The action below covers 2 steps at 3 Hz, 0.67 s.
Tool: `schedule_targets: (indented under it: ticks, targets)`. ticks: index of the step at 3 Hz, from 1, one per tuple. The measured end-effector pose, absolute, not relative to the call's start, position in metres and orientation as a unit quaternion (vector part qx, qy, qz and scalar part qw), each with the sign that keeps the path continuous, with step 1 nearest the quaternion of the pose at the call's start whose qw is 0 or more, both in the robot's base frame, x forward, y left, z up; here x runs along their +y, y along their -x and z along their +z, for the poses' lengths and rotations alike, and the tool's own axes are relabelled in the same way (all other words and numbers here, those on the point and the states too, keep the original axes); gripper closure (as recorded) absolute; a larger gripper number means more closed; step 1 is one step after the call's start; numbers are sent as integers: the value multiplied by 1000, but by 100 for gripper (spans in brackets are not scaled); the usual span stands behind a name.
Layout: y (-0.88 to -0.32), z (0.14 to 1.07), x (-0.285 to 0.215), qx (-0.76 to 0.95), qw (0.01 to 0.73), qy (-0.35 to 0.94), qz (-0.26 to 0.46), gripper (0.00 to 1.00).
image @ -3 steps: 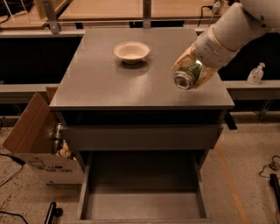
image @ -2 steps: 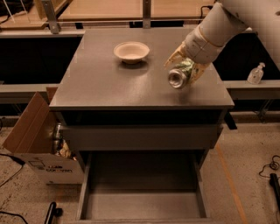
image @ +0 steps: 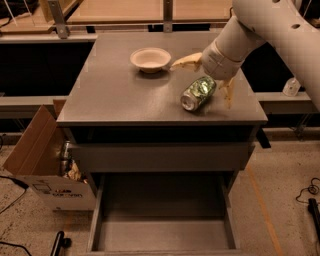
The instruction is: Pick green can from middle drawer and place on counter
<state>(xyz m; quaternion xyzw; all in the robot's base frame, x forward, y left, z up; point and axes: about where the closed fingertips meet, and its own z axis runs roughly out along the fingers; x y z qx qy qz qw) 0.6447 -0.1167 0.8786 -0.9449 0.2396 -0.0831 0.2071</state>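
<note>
The green can [image: 198, 93] lies on its side on the grey counter [image: 115, 92], right of centre, with its silver end toward the front. My gripper [image: 201, 84] is open just above and behind the can. One pale finger [image: 184, 62] reaches left toward the bowl and the other finger [image: 228, 92] hangs at the can's right. The fingers do not clamp the can. The middle drawer [image: 165, 220] is pulled out below, and its flat grey floor shows nothing on it.
A white bowl [image: 150, 59] sits on the counter at the back, left of the gripper. An open cardboard box [image: 35, 160] with clutter stands on the floor at the left. A clear pump bottle [image: 291, 86] stands at the far right. A pale wooden tabletop [image: 120, 10] lies behind.
The gripper has moved left and down with the can, then opened. The can now rests on the counter instead of hanging in the fingers.
</note>
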Motion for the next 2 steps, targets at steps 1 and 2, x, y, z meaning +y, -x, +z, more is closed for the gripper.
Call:
schedule_targets:
  ticks: [1,2]
  targets:
    - [-640,900,-124,243,189,945,-112,0]
    - [-639,905,-126,244,186,945,-118,0]
